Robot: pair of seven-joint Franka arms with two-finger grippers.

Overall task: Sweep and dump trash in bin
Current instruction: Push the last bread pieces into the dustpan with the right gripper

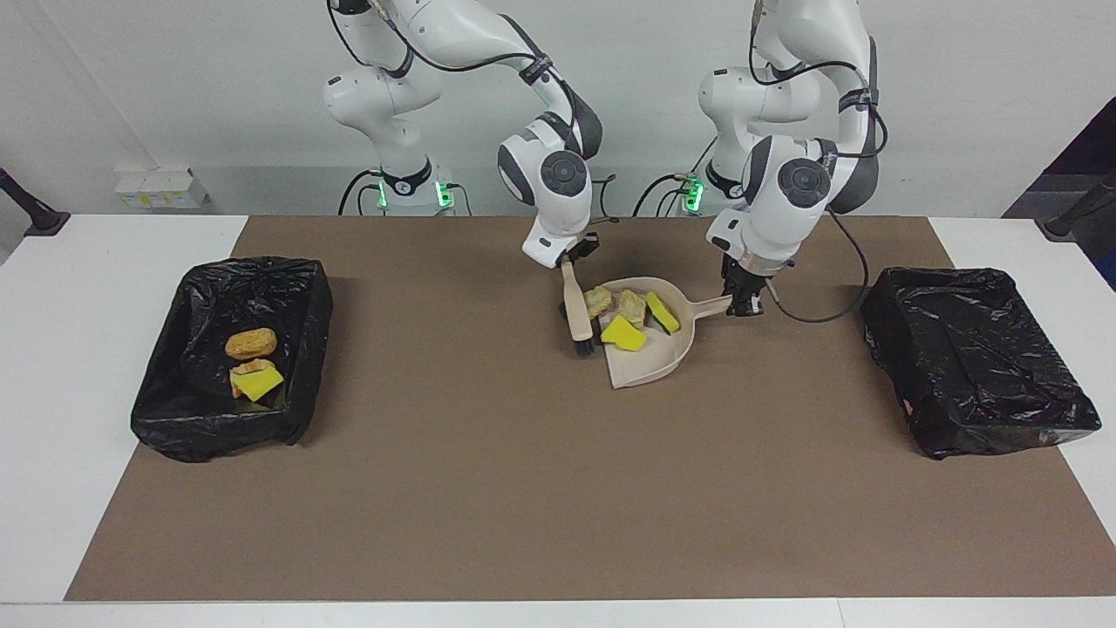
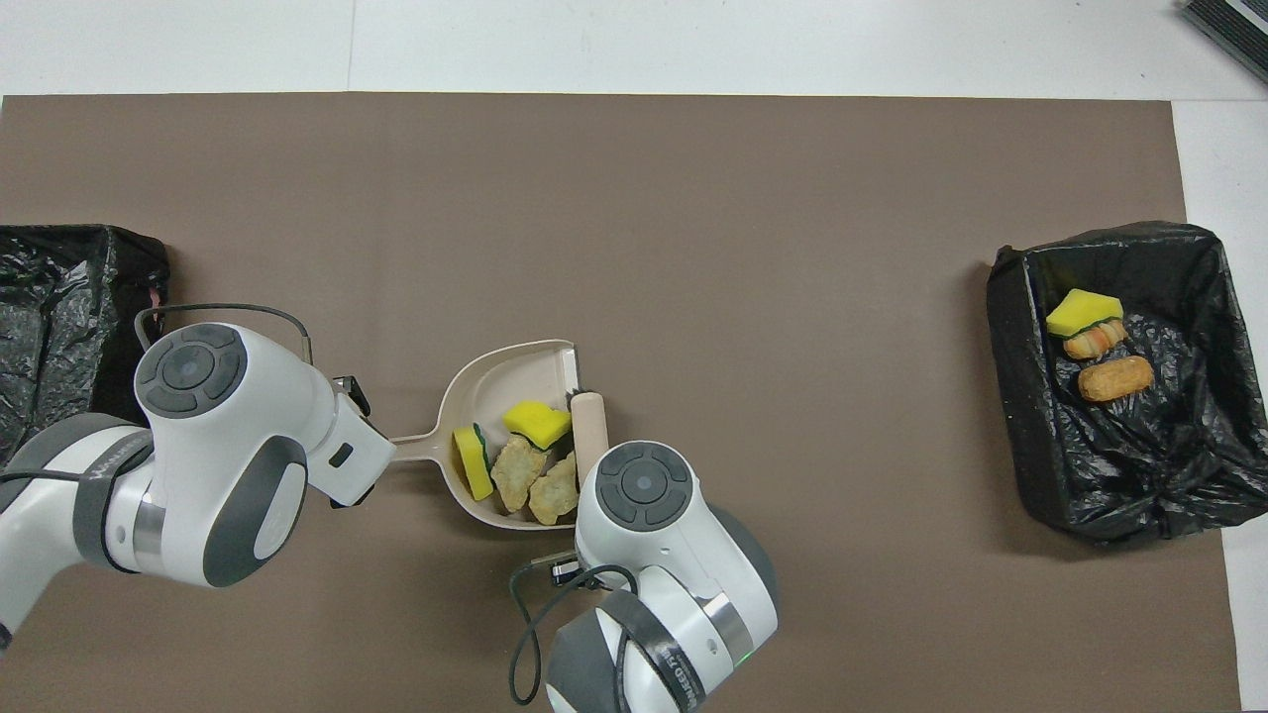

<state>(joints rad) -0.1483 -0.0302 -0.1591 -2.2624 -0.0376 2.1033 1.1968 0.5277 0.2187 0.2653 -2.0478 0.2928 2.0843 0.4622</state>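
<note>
A beige dustpan (image 1: 649, 366) (image 2: 500, 371) lies mid-table, and my left gripper (image 1: 747, 303) is shut on its handle (image 2: 416, 452). Inside it sit several pieces of trash: a yellow sponge (image 1: 623, 334) (image 2: 537, 423), a green-edged sponge (image 1: 663, 312) (image 2: 473, 462) and two tan lumps (image 1: 631, 307) (image 2: 513, 472). My right gripper (image 1: 571, 255) is shut on the beige brush (image 1: 575, 301) (image 2: 589, 426). The brush's black bristles (image 1: 582, 346) rest at the pan's mouth. In the overhead view both wrists hide their grippers.
A black-lined bin (image 1: 209, 440) (image 2: 1139, 505) at the right arm's end holds a bread lump (image 1: 251, 343), a yellow sponge (image 1: 257, 381) and an orange scrap. A second black-lined bin (image 1: 976, 358) (image 2: 59, 317) stands at the left arm's end. Brown mat covers the table.
</note>
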